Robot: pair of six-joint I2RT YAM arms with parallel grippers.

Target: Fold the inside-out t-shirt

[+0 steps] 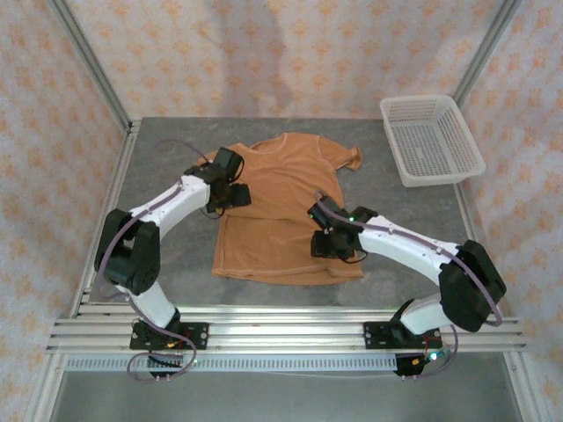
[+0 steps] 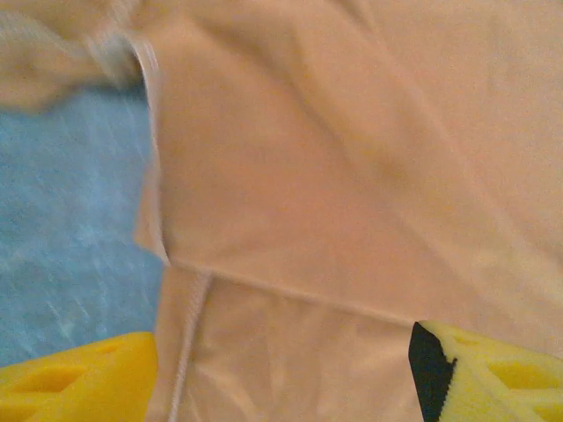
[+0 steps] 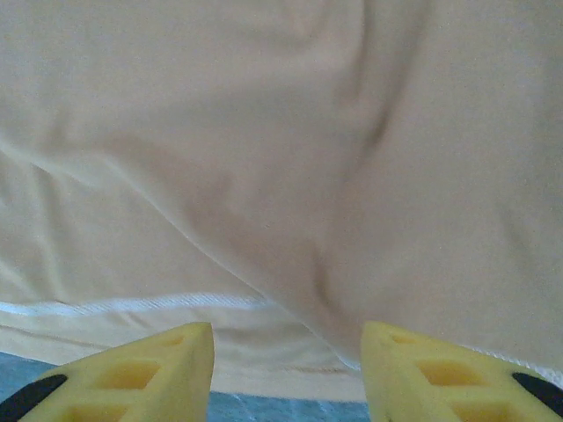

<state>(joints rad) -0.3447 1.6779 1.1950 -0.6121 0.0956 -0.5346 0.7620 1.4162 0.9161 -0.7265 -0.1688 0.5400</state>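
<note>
Caramel t-shirt [image 1: 281, 211] spread on grey table [image 1: 413, 207] — collar farthest

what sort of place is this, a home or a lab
Probably a robot lab cell, not a home: left arm and right arm bolted to an aluminium rail at a grey table, patterned backdrop panels around it, a t-shirt laid out.

White mesh basket [image 1: 431, 141] — far right, grey table [image 1: 405, 207]
</note>
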